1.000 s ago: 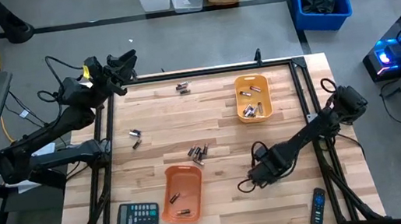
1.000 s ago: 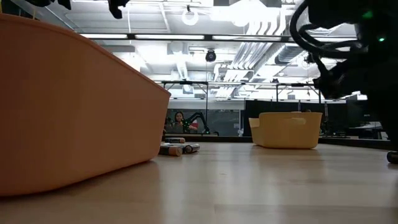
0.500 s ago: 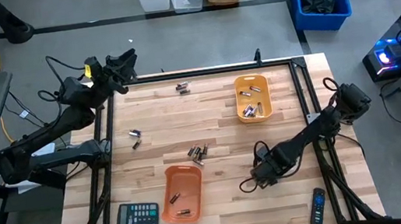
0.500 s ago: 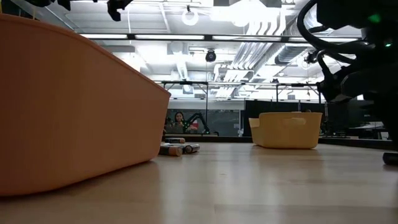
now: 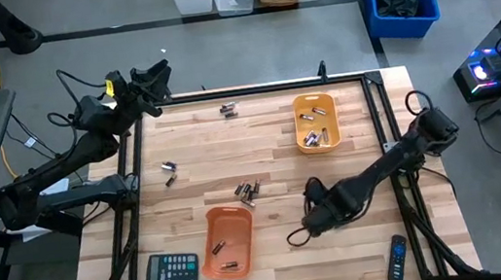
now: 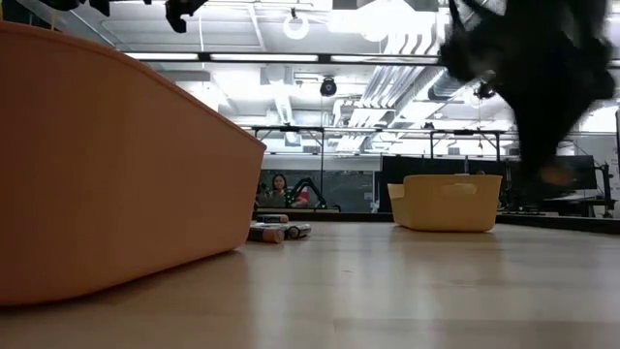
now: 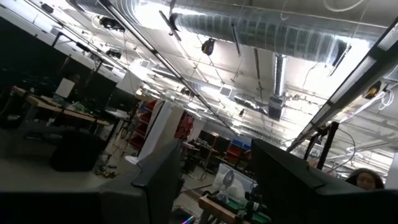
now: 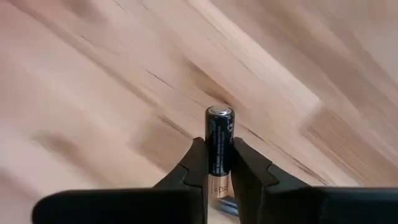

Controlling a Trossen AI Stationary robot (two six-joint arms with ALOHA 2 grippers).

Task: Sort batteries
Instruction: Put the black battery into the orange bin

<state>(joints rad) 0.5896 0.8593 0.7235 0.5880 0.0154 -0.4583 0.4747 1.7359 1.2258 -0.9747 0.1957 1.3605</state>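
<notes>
My right gripper (image 8: 219, 148) is shut on one dark cylindrical battery (image 8: 220, 134) over the wooden table's (image 5: 279, 273) near right part, right of the near orange tray (image 5: 227, 242); the high view shows that gripper (image 5: 296, 237) pointing steeply down. Loose batteries lie on their sides mid-table (image 5: 247, 192), at the far edge (image 5: 227, 110) and at the left (image 5: 170, 172). A yellow-orange tray (image 5: 316, 122) at the far right holds several. My left gripper (image 5: 158, 74) waits open above the far left corner, its fingers (image 7: 165, 180) tilted up at the room. My right gripper pinches the battery's round side (image 8: 219, 163) between its two fingers (image 8: 196, 163), around the cell's middle and upper part. The fingers run along the battery from above, steeply downward. One silvery end cap (image 8: 220, 111) sticks out past the fingertips toward the table, and the cell hangs clear of the wood.
A black calculator (image 5: 171, 274) lies by the near left corner and a black remote control (image 5: 398, 259) by the near right corner. The near orange tray's wall (image 6: 107, 165) fills the low view's left. Bare wood lies between the two trays.
My right gripper has risen off the table and swung a little toward the table's left edge, tipping as it went. In the low view its fingertip no longer shows on the wood at the right, and the arm now hangs blurred above the table.
</notes>
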